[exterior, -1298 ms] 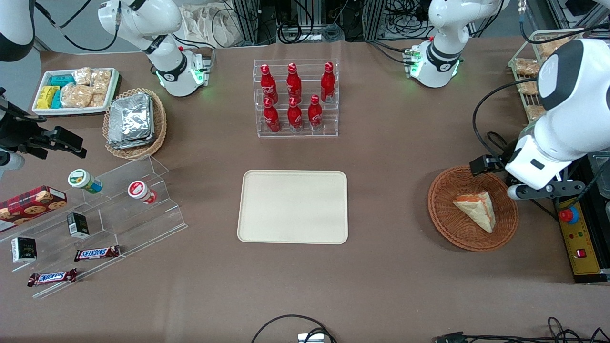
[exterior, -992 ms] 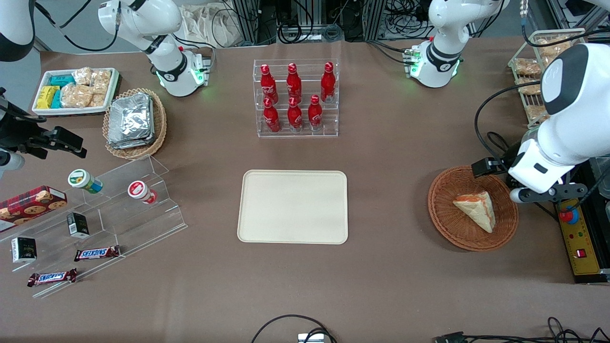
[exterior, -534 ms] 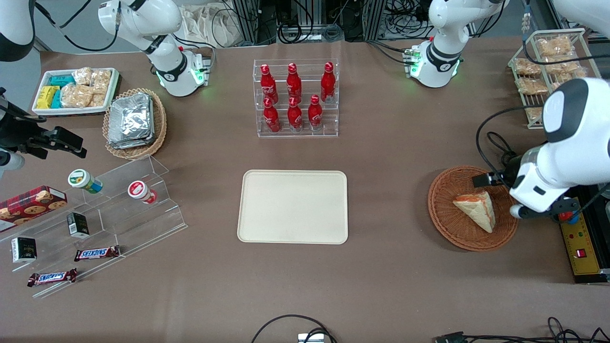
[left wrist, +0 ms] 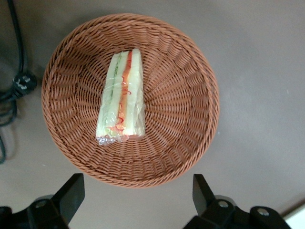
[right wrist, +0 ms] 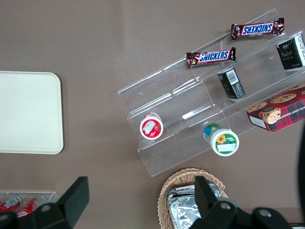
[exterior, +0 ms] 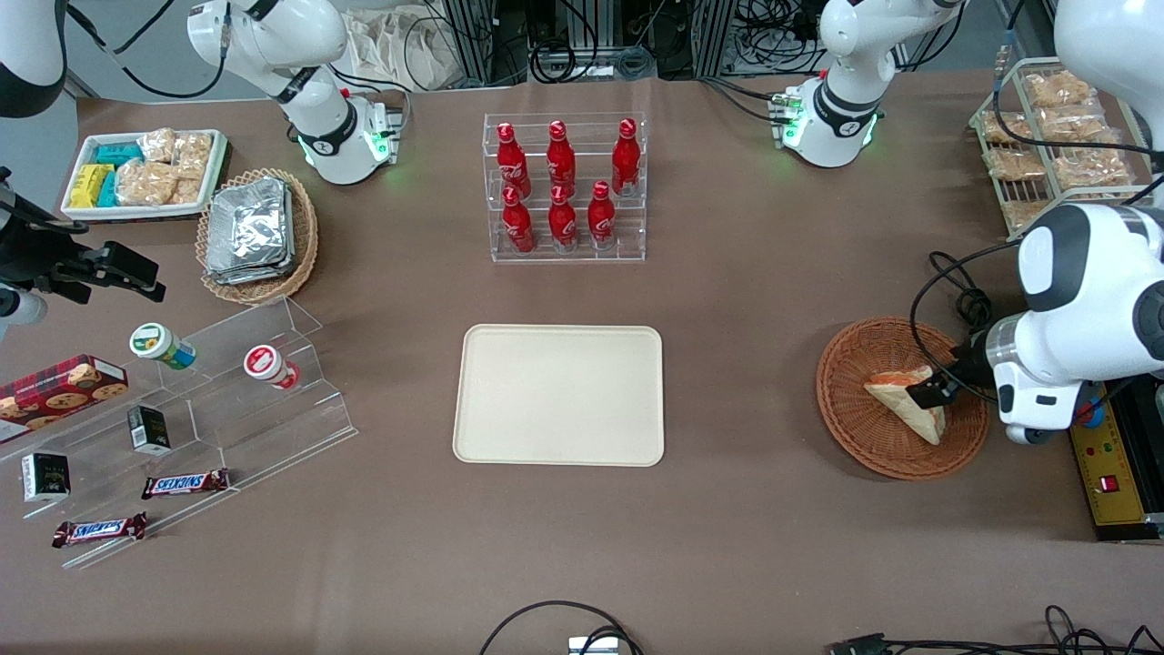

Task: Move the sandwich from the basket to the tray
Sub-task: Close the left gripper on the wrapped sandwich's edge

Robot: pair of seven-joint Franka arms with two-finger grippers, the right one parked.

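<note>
The sandwich (exterior: 912, 417), a plastic-wrapped triangular wedge with orange and green filling, lies in the round reddish-brown wicker basket (exterior: 846, 428) toward the working arm's end of the table. In the left wrist view the sandwich (left wrist: 121, 98) lies on its side in the basket (left wrist: 190, 95). My left gripper (exterior: 946, 389) hangs high above the basket. The gripper (left wrist: 136, 195) is open and empty, with its fingers (left wrist: 71, 193) spread wide. The cream tray (exterior: 559, 396) lies flat mid-table with nothing on it, and also shows in the right wrist view (right wrist: 28, 112).
A clear rack of red bottles (exterior: 564, 186) stands farther from the camera than the tray. Black cables (exterior: 950, 273) and a yellow control box (exterior: 1105, 455) lie beside the basket. A wire rack of snack bags (exterior: 1046, 118) stands by the working arm. Clear acrylic steps (exterior: 227, 400) with snacks are at the parked arm's end.
My left arm has swung nearer the front camera and come down. The gripper went from the basket's farther rim to a spot still high above the basket. The sandwich has not moved.
</note>
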